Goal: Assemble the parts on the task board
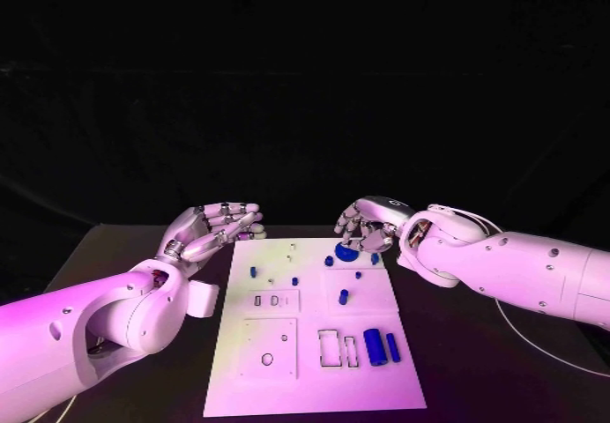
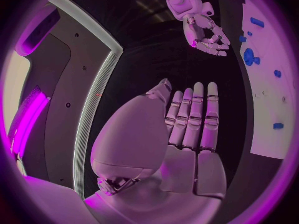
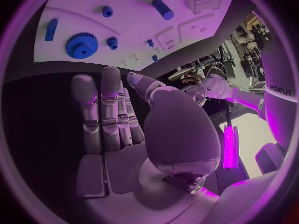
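Observation:
The white task board lies in the middle of the black table. On it are a blue gear, a large blue cylinder, a thin blue peg beside that cylinder, and several small blue parts. My left hand hovers off the board's far left corner with its fingers stretched out, holding nothing. My right hand hangs over the gear, near the board's far edge, and holds nothing. The left wrist view shows the left hand with straight fingers, and the right wrist view shows the right hand the same way near the gear.
A small white block near the board's left edge is part of my left forearm. The board has rectangular slots and a round hole in its near half. Bare black table lies on both sides.

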Robot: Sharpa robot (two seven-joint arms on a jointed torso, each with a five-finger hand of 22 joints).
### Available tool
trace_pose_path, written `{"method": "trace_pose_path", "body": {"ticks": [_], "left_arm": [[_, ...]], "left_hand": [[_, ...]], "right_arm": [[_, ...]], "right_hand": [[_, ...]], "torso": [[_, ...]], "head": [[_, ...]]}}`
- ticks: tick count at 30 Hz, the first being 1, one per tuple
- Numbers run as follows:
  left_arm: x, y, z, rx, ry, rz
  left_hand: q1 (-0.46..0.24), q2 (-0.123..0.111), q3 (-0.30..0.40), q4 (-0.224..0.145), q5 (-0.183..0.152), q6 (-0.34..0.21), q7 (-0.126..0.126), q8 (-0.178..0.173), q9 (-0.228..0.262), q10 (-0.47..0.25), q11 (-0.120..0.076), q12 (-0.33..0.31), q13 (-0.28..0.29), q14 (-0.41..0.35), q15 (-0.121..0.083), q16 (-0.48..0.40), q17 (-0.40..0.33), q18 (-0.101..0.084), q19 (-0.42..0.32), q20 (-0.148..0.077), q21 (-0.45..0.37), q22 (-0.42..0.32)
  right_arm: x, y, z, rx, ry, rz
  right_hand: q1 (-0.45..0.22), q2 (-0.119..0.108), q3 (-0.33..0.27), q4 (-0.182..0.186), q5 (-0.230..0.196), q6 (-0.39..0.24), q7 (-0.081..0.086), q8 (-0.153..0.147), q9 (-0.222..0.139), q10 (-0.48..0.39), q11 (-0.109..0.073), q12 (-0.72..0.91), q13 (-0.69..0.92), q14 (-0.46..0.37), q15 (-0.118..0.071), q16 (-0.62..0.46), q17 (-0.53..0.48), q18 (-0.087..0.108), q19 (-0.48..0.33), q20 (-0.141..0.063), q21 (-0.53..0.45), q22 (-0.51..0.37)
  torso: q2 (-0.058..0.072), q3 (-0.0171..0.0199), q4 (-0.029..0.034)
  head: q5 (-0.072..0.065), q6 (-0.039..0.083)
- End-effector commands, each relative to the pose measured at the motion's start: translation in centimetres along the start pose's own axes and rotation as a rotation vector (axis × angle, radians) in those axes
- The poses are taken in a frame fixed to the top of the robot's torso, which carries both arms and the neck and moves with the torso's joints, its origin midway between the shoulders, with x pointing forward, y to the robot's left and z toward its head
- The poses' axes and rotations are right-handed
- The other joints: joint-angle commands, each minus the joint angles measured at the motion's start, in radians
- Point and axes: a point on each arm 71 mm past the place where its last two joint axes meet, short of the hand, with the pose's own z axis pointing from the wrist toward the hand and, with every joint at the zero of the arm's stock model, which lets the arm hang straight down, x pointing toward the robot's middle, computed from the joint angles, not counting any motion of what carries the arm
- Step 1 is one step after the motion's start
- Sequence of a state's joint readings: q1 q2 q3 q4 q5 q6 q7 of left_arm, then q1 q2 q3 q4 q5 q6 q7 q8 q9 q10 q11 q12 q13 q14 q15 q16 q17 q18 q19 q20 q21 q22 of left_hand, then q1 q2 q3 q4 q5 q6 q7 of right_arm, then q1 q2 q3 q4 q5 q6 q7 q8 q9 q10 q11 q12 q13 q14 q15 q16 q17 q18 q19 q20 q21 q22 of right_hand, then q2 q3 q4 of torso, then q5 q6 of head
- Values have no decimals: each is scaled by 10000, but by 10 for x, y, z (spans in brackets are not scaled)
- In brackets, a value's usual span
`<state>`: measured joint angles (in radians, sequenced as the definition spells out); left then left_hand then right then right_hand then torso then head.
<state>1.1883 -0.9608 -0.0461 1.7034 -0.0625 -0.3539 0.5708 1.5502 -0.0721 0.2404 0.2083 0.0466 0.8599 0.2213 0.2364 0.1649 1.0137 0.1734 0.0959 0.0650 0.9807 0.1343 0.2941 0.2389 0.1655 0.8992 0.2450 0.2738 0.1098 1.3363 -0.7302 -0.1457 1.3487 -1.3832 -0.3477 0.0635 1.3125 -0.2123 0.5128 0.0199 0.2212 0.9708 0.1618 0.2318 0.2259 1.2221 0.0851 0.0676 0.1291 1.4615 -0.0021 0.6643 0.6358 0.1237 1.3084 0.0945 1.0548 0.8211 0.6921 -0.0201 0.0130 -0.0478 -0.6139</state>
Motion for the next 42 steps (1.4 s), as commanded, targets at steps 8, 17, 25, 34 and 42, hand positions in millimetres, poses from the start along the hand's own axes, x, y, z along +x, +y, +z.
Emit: {"method": "trace_pose_path", "body": {"ticks": [8,17,25,34,42], "left_arm": [[8,-11,-3,215,484,-267],[9,-13,-3,215,534,-284],[9,-14,-3,185,543,-281],[9,-15,-3,156,552,-275],[8,-15,-2,116,516,-249]], "left_hand": [[-38,-108,92,49,36,15,113,-65,-18,12,73,-68,0,-85,22,-76,26,179,30,41,-33,-21],[-86,-130,104,77,35,0,134,-85,-27,-1,90,-104,0,-111,36,-99,40,177,37,45,-35,-28],[-115,-140,112,94,35,-12,148,-98,-33,-11,100,-126,1,-123,45,-112,49,177,39,49,-37,-33],[-127,-139,117,103,35,-15,154,-102,-35,-14,105,-134,1,-125,47,-115,53,177,41,50,-37,-35],[-135,-135,123,110,35,-16,158,-105,-36,-16,108,-141,2,-125,49,-116,58,177,43,50,-37,-36]], "right_arm": [[7,5,7,283,917,-2195],[12,11,12,238,1156,-2450],[16,14,16,248,1286,-2485],[18,18,18,179,1240,-2475],[19,22,21,90,1227,-2455]], "right_hand": [[-111,-250,297,144,-8,-338,55,-106,400,-925,170,-30,178,244,154,4404,3953,-600,1088,192,3121,4207],[-101,-257,284,165,-50,-443,61,-130,523,-1180,206,-43,212,329,198,5285,4718,-699,1292,249,3573,4868],[-85,-203,278,187,-63,-450,78,-120,598,-1288,230,-24,220,398,229,5783,5168,-768,1451,286,3836,5271],[-65,-118,336,212,-61,-398,99,-83,677,-1178,236,26,257,446,247,6168,5510,-849,1647,313,4112,5708],[-84,-83,360,243,-77,-369,105,-65,711,-1138,238,27,269,444,252,6250,5560,-865,1680,320,4171,5799]], "torso": [[451,-2,22],[612,23,25],[691,59,35],[761,59,76],[807,60,84]], "head": [[-23,11],[-7,47],[28,52],[42,39],[41,30]]}}
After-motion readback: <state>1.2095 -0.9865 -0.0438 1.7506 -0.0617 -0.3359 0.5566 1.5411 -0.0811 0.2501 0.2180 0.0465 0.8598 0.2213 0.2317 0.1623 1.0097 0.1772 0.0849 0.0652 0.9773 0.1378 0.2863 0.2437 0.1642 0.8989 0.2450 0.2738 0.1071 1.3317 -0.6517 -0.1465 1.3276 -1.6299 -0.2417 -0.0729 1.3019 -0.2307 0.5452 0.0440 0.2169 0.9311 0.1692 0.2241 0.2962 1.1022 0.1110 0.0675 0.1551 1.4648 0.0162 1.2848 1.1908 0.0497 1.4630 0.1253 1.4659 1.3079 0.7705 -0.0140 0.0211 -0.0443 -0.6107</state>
